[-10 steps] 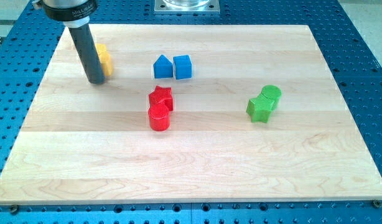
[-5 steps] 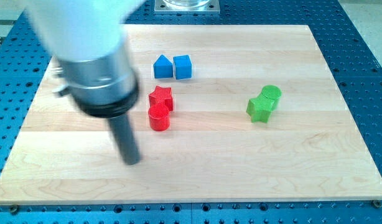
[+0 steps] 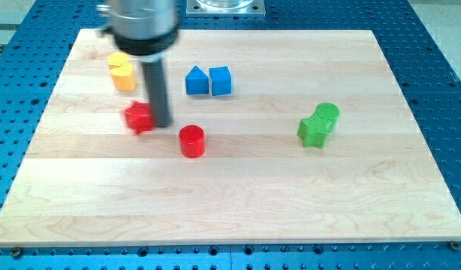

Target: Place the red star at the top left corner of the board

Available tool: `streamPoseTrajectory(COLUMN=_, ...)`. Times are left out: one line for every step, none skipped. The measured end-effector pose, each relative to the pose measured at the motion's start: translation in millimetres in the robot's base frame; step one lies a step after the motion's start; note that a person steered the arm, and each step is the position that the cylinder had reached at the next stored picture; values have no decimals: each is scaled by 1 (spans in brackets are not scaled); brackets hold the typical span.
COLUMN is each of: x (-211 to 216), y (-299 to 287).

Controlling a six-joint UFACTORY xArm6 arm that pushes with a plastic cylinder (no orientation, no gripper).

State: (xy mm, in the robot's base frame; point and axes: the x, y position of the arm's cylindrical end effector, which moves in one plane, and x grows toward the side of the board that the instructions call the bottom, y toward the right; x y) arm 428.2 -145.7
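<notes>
Red and slightly blurred, the red star (image 3: 140, 117) sits in the left half of the board (image 3: 411, 187), touching my tip (image 3: 162, 124) on the tip's left side — the rod stands upright and the star lies just to the view's left of it. The star's points are too smeared to say which way they face, and a star has no real long axis to speak of. Up and to the left of it are two yellow blocks (image 3: 122, 72), between the star and the top left corner. Since the corner lies toward the view's top and left, I judge the push must run up-left — and skirt the yellow blocks. Further right stand the red cylinder (image 3: 191, 141), two blue blocks (image 3: 209, 80) and the green blocks (image 3: 318, 124), well apart from the star.
</notes>
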Motion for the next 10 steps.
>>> streamPoseTrajectory(x=54, y=-24)
streamPoseTrajectory(x=50, y=-53)
streamPoseTrajectory(x=-16, y=-44)
streamPoseTrajectory(x=-36, y=-51)
streamPoseTrajectory(x=-26, y=-93)
streamPoseTrajectory(x=-20, y=-105)
streamPoseTrajectory(x=-89, y=-73)
streamPoseTrajectory(x=-131, y=-46)
streamPoseTrajectory(x=-113, y=-46)
streamPoseTrajectory(x=-147, y=-74)
